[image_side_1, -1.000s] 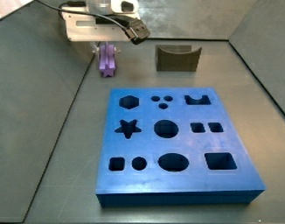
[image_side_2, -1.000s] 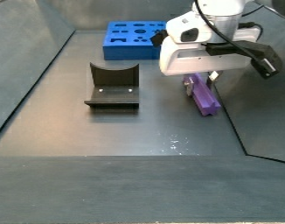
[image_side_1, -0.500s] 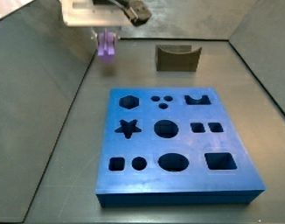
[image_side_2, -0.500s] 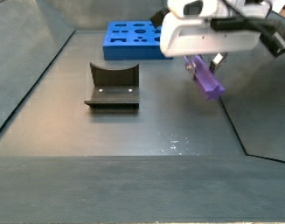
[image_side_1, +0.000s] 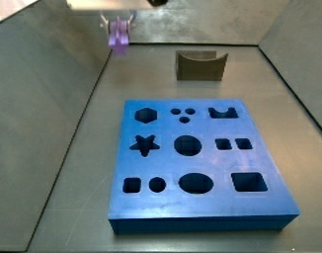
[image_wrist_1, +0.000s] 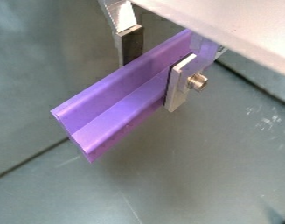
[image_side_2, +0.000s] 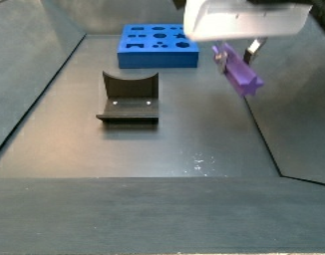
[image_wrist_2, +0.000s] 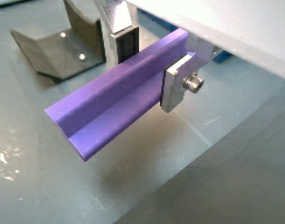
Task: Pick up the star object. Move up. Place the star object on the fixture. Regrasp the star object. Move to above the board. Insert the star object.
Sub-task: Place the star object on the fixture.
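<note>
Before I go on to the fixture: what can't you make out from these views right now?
- Gripper: shut on the star object; in both side views the top edge cuts off its body.
- Star object's far end: hidden behind the gripper body in both wrist views.
- Star object in a side view: too small to judge tilt.
- Board: far cutouts too small to identify.

desk (image_side_1: 71,168): grey, flat
board (image_side_1: 197,168): lying flat on desk
fixture (image_side_1: 200,65): standing on desk, apart from board
claw (image_side_2: 237,52): raised above desk
</note>
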Robot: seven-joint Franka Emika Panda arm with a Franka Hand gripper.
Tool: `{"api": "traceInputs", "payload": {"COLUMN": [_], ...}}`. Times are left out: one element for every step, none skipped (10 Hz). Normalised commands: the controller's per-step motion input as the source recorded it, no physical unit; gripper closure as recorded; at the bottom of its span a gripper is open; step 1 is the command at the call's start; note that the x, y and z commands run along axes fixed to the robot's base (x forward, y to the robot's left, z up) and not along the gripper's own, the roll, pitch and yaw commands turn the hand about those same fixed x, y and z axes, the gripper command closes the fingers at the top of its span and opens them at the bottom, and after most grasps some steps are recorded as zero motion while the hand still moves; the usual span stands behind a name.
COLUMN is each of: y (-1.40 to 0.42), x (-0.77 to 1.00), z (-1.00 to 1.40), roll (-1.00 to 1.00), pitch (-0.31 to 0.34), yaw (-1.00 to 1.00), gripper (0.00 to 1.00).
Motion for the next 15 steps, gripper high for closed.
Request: {"api": "traceInputs", "payload": {"y": [0.0, 0.0, 0.0, 0.0, 0.0, 0.0, -0.16, -0.16, -0.14, -0.13, -0.13, -0.12, -0.11, -0.1, -0.09], "x": [-0.02, -0.02, -0.02, -0.01, 0.0, 0.0, 1.0, 1.0, 1.0, 1.0, 1.0, 1.0, 1.0, 1.0, 1.0], "z": [1.0, 1.0, 0.88, 0.68, 0.52, 0.42, 0.04, 0.01, -0.01, -0.01, -0.01, -0.01, -0.02, -0.02, -0.02], "roll": [0.0, 0.0, 0.0, 0.0, 0.0, -0.01, 0.24, 0.23, 0.2, 0.17, 0.14, 0.13, 0.13, 0.13, 0.13], "pitch": [0.023, 0.029, 0.035, 0.046, 0.055, 0.063, -0.342, -0.317, -0.225, -0.133, -0.043, -0.022, -0.001, 0.017, 0.026], "yaw": [0.0, 0.0, 0.0, 0.0, -0.01, -0.01, -0.29, -0.28, -0.19, -0.13, -0.07, -0.05, -0.01, 0.01, 0.02], "gripper": [1.0, 1.0, 1.0, 1.0, 1.0, 1.0, 1.0, 1.0, 1.0, 1.0, 1.0, 1.0, 1.0, 1.0, 1.0]}}
